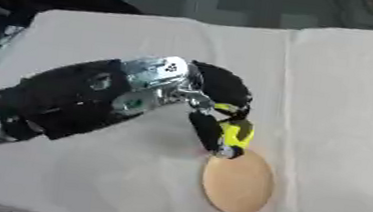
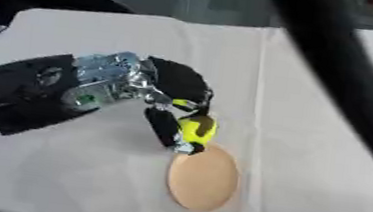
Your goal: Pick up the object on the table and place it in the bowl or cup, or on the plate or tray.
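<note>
My left hand [image 1: 224, 113] has its fingers curled round a yellow object [image 1: 238, 133], held upright just over the tan plate's [image 1: 238, 184] near-hand rim.

A lab-like test room: white-clothed table [image 1: 341, 95], grey floor beyond, a seated person at the far edge.
</note>
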